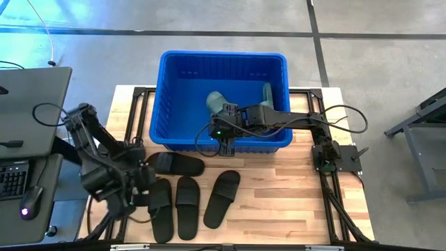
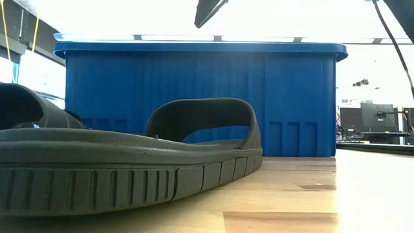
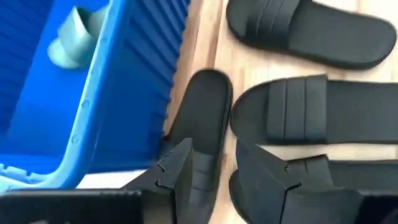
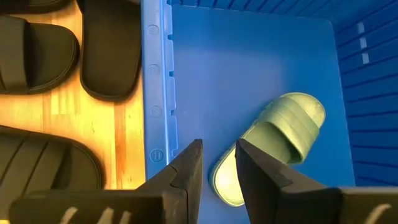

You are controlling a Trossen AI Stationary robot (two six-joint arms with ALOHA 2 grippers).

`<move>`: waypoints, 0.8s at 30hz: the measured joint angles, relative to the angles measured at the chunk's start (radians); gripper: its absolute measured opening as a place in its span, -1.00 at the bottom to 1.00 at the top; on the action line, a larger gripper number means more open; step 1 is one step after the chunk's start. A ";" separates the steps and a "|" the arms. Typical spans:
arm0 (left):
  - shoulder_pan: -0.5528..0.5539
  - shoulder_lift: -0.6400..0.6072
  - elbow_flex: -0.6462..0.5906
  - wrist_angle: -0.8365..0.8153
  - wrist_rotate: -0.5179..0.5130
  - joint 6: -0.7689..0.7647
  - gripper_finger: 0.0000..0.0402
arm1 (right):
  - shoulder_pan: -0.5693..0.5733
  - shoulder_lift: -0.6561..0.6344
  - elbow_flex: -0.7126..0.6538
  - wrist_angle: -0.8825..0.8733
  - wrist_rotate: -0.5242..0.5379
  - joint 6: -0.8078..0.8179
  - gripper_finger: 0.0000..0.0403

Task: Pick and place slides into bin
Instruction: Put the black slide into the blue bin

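The blue bin [image 1: 167, 90] stands at the table's far middle. One sage green slide [image 4: 273, 140] lies on its floor, and it also shows in the high view [image 1: 217, 102]. A second green slide [image 1: 267, 93] is partly hidden by my right arm. My right gripper [image 4: 219, 146] hangs open and empty over the bin, just inside its near wall. Four black slides lie on the table in front of the bin. My left gripper [image 3: 214, 149] is open, its fingers in the air, not around the black slide [image 3: 205, 118] that lies along the bin's near wall. My left gripper hovers above the table's left side, clear of the black slide. The slide lies flat on the table.
Three other black slides [image 1: 162, 209], [image 1: 187, 207], [image 1: 221, 199] lie side by side near the front edge, close to my left gripper. One of them fills the foreground of the low view [image 2: 129, 162]. Bare wood lies at the table's right [image 1: 293, 195].
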 joint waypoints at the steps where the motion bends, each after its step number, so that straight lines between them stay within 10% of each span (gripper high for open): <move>1: 0.025 0.003 0.000 -0.001 0.018 0.010 -0.43 | 0.000 0.000 0.000 0.000 0.000 0.000 -0.58; 24: 0.304 0.363 -0.001 -0.004 0.169 0.023 -0.43 | 0.000 0.000 0.000 -0.029 0.000 0.049 -0.58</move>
